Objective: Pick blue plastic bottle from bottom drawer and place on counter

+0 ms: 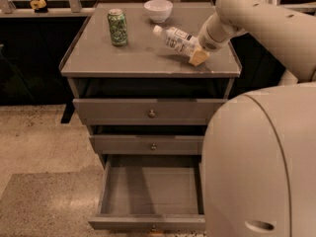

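Observation:
The blue plastic bottle [175, 38], clear with a white cap and pale label, is tilted over the right part of the counter [123, 58], cap pointing left toward the bowl. My gripper [197, 53] is at the bottle's base end, opening, with a tan fingertip [199, 58] just above the counter surface. The bottom drawer [150, 191] is pulled open below, and its inside shows nothing in it.
A green patterned can [117, 27] stands at the counter's left. A white bowl [158, 10] sits at the back middle. The two upper drawers [148, 113] are shut. My white arm and body [256, 162] fill the right side.

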You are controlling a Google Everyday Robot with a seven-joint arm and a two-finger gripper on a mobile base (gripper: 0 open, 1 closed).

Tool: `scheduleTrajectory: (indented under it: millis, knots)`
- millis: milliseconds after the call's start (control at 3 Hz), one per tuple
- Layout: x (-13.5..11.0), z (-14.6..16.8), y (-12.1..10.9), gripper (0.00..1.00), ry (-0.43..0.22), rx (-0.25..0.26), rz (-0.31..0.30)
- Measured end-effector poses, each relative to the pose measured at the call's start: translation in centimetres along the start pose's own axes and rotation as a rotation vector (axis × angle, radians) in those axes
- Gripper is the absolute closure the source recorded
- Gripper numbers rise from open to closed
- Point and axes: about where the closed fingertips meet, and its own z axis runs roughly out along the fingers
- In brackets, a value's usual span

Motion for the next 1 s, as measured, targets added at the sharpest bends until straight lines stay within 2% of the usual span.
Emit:
scheduleTrajectory:
  millis: [333,667,1000]
  knots:
    - [0.0,0.0,0.0,0.12,0.0,0.0,0.0]
    - [0.0,0.01,0.01,0.0,0.0,0.0,0.0]
    - [0.0,0.01,0.01,0.0,0.0,0.0,0.0]
